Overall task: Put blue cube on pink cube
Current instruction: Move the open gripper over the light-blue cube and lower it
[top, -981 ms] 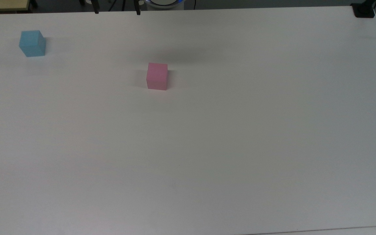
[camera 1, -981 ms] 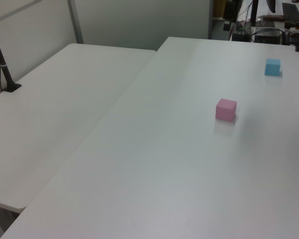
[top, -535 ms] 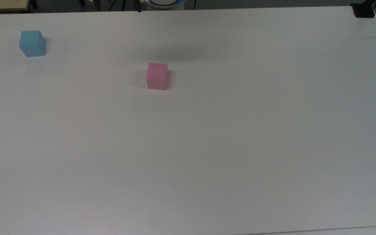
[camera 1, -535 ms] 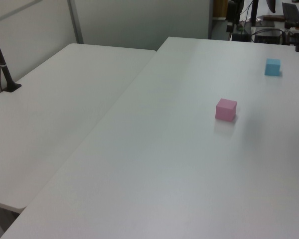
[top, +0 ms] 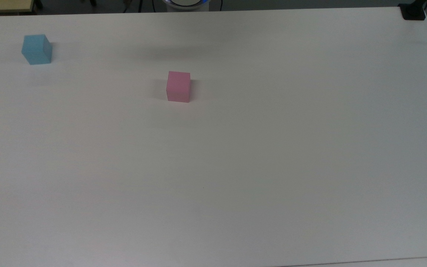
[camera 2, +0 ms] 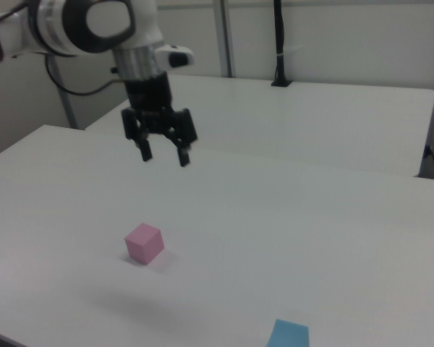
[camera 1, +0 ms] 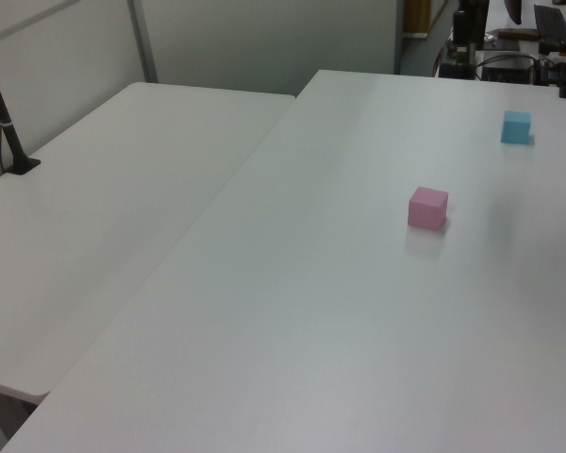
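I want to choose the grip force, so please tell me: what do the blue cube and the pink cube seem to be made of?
The blue cube looks matte and evenly coloured, with no gloss or grain: perhaps foam or painted wood, though the look alone cannot settle it. The pink cube has the same dull, plain finish and crisp edges, so it is likely the same material.

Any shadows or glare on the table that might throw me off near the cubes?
Top view: a soft dark smudge of shadow lies on the table above the pink cube; the blue cube casts a small one. Right view: a faint shadow below the pink cube, with the open gripper hanging above. Left view: a soft shadow right of the pink cube, no glare.
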### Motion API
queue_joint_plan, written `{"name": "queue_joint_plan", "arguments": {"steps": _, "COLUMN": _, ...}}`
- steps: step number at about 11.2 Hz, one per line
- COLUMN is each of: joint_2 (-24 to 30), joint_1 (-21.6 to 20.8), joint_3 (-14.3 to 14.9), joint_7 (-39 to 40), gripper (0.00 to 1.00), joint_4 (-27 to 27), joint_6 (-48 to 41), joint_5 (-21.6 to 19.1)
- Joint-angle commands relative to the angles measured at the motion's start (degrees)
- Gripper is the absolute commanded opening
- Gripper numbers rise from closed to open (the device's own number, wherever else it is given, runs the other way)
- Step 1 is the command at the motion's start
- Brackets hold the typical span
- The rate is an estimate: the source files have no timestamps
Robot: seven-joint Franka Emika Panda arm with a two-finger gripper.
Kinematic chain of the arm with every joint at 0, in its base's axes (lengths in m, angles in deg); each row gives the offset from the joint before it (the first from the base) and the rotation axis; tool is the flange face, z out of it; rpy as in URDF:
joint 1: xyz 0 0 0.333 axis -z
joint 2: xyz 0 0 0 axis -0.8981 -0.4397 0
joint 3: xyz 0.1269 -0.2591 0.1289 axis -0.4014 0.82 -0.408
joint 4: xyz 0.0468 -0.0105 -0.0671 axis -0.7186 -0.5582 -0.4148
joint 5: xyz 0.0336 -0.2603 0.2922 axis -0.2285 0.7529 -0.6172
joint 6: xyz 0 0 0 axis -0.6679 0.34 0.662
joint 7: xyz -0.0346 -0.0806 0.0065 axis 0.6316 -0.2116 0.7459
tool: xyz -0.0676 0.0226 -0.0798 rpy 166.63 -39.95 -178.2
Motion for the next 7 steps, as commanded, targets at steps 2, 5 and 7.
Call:
{"name": "queue_joint_plan", "arguments": {"steps": 2, "joint_2": 1.47, "joint_1": 0.95, "joint_3": 11.99, "joint_7": 16.85, "gripper": 1.00, "joint_4": -5.14, "joint_6": 3.32, "joint_5": 0.93}}
{"name": "queue_joint_plan", "arguments": {"steps": 5, "joint_2": 1.21, "joint_1": 0.95, "joint_3": 21.39, "joint_7": 24.71, "gripper": 1.00, "joint_4": -14.26, "joint_6": 18.39, "joint_5": -3.97}}
{"name": "queue_joint_plan", "arguments": {"steps": 7, "joint_2": 0.69, "joint_1": 0.95, "joint_3": 25.10, "joint_7": 27.88, "gripper": 1.00, "joint_4": -20.25, "joint_6": 29.04, "joint_5": -6.02}}
